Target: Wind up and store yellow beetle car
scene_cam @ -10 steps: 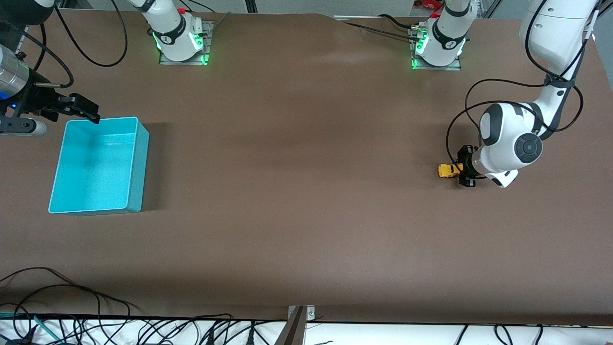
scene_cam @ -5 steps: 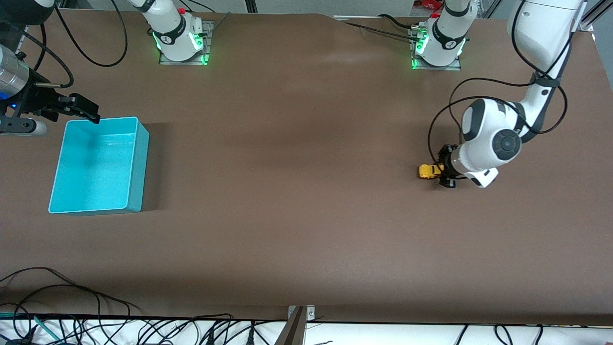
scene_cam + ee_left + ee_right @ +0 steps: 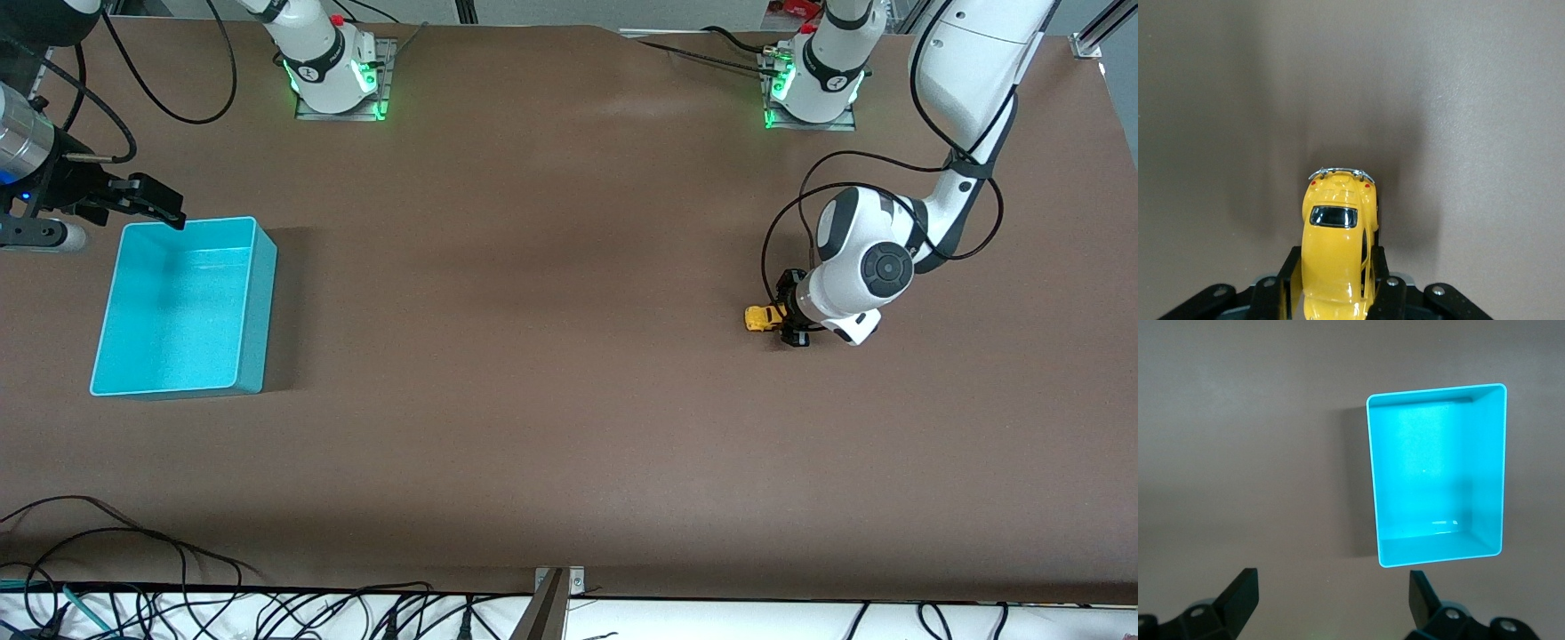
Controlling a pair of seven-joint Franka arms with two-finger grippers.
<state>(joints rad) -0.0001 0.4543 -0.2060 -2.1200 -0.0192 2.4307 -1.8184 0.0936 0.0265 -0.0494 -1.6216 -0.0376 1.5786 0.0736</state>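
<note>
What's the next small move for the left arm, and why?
Probably keep dragging the yellow beetle car along the table toward the right arm's end, wheels down, to wind it. The left pincer is shut on the car low over the table; the turquoise bin sits far off with nothing in it, under the waiting, open right pincer.

Both arms are glossy white with dark grey joint discs, looping black cables, green-lit bases (image 3: 336,76) and black end effectors.

Glossy yellow beetle car (image 3: 1337,257), chrome bumper, matt brown table (image 3: 551,373), smooth turquoise bin (image 3: 253,302)
</note>
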